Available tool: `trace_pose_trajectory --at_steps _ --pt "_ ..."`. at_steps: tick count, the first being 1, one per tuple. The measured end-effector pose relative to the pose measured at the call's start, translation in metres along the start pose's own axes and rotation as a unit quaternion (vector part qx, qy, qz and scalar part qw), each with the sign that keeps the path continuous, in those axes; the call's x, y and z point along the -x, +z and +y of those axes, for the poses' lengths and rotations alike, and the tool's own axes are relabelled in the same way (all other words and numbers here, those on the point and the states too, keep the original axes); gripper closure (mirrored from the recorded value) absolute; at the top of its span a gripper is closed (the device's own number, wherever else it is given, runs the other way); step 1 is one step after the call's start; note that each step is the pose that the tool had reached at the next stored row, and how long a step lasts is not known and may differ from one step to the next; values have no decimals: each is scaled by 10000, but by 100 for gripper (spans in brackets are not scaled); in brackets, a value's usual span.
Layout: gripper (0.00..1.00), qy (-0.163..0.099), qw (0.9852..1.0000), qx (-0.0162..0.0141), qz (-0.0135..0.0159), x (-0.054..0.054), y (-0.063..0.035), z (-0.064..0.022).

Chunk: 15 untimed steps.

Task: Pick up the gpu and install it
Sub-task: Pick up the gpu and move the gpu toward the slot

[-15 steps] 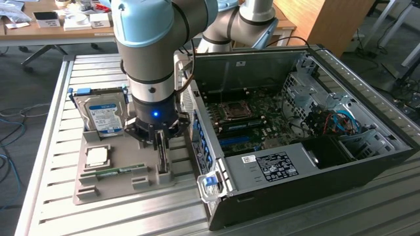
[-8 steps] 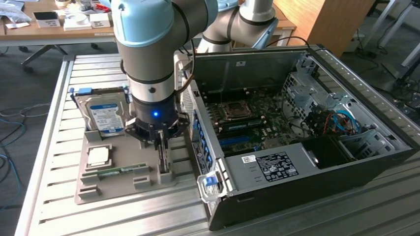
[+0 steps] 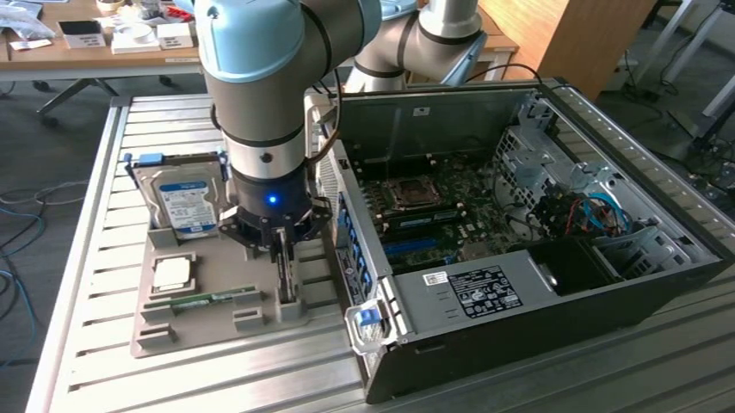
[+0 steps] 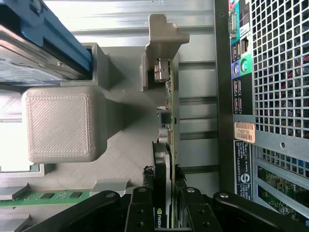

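A smooth grey-and-blue robot arm reaches down at centre-left of the exterior view, its black hand (image 3: 284, 256) set over a matte grey plastic tray (image 3: 206, 325) with a layered, printed grain. The hand (image 4: 166, 193) is clamped on the graphics card (image 4: 169, 116), its dark links pressed against both flat faces. The graphics card (image 3: 286, 280), a thin dark board with a green edge, stands upright on its long edge in a slot at the tray's side nearest the open black metal computer case (image 3: 643, 284). Toward the exterior view's left, a silver hard drive (image 3: 184, 206) with a blue label stands in the tray, with a narrow green memory stick (image 3: 216, 298) standing on edge below it. The tray sits on a ribbed aluminium surface (image 3: 103, 370).
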<state>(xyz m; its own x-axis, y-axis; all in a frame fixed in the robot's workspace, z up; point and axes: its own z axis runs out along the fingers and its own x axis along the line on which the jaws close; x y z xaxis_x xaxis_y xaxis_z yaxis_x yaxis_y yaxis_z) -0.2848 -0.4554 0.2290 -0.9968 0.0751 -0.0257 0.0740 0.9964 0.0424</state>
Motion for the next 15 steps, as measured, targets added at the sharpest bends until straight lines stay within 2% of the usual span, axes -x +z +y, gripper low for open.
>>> trace_pose_trajectory --at_steps 6,15 --pt "73 -236 9997 6 10 0 0 0" --pt "73 -242 9997 6 10 1 -26 1"
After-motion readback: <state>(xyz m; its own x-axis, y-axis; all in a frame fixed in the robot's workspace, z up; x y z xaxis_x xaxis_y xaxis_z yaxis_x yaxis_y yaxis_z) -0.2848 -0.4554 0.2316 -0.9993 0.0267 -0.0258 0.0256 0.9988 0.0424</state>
